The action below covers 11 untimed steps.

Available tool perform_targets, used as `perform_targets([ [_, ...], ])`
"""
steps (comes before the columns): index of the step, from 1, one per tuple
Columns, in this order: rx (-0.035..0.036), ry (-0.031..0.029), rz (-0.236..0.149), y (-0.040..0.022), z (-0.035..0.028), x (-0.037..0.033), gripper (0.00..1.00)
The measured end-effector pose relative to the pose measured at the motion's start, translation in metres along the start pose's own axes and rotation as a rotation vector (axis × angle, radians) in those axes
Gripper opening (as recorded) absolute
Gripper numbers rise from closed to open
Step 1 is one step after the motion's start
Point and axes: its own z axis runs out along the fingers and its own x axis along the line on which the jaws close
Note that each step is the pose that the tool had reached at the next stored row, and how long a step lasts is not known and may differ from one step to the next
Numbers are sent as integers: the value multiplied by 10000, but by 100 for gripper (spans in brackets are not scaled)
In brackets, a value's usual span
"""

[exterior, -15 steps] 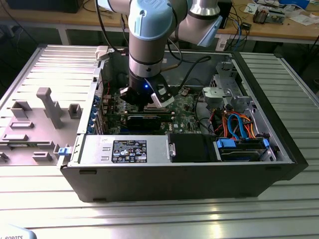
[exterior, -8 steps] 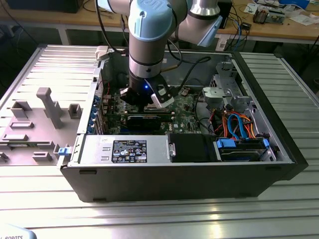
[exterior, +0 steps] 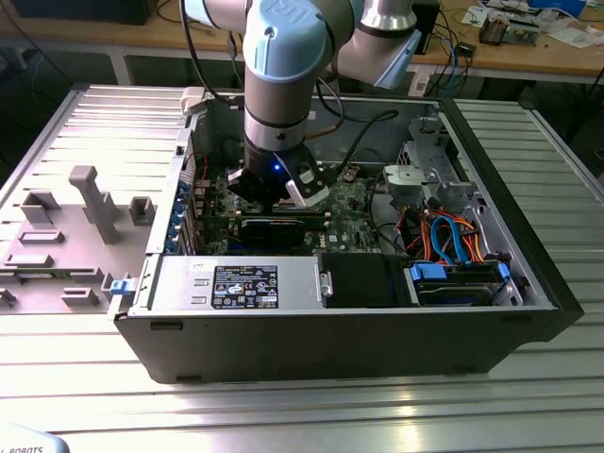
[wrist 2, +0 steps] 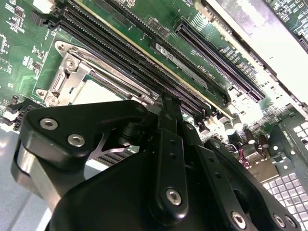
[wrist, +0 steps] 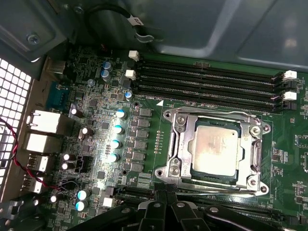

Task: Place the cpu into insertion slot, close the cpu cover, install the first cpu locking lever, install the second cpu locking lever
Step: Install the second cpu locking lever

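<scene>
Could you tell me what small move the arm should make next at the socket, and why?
Probably a short lift away from the board. In the first wrist view the cpu already sits in the insertion slot with the cpu cover lying flat around it and a lever wire along the lower edge, while the gripper hangs just beside that edge.

An open black computer case (exterior: 528, 274) lies on a ribbed metal table (exterior: 302, 406). Inside are a green motherboard (wrist: 144, 159), black memory slots (wrist: 211, 84) and blue cables (exterior: 451, 231).
</scene>
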Motion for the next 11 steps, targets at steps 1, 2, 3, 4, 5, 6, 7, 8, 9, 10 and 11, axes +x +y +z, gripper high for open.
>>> perform_targets([
  [1, -1, 0, 3, -1, 2, 0, 11],
  [2, -2, 0, 9, -1, 4, 0, 11],
  [3, -3, -2, 16, -2, 9, -1, 11],
  [4, -5, -4, 24, -3, 11, 0, 11],
  [5, -28, -7, 24, -3, 14, 1, 11],
  [6, -75, -14, 20, -4, 18, 3, 11],
  [7, -105, -18, 20, -4, 21, 5, 11],
  [8, -151, -24, 19, -5, 25, 9, 11],
  [9, -185, -29, 19, -5, 28, 10, 11],
  [10, -218, -33, 17, -6, 32, 10, 11],
  [11, -261, -40, 12, -8, 44, 9, 11],
])
